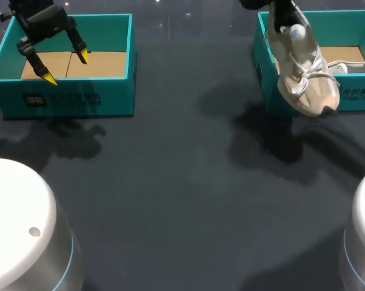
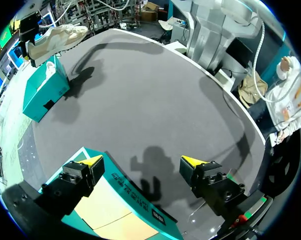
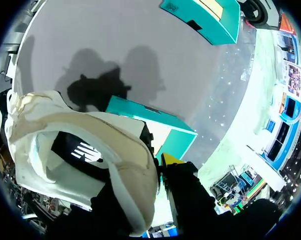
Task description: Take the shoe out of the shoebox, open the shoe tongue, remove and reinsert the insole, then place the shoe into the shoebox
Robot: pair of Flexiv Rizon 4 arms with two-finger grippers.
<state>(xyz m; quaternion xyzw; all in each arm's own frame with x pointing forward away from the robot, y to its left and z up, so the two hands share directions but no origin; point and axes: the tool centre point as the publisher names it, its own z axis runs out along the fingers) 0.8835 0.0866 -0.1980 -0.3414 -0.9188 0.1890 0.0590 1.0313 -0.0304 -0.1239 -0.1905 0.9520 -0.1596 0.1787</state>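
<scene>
Teal shoebox (image 1: pixel 354 103) holds white shoe (image 1: pixel 358 65); beige shoe (image 1: pixel 307 79) over its rim.

The left gripper (image 1: pixel 66 68) hangs with yellow-tipped fingers spread over a teal open-topped box (image 1: pixel 61 100) with a cardboard floor. Below the right arm (image 1: pixel 261 3), a beige lace-up sneaker (image 1: pixel 304 73) hangs toe-down across the front wall of a second teal box (image 1: pixel 358 94) holding a white shoe (image 1: pixel 352 66).
</scene>
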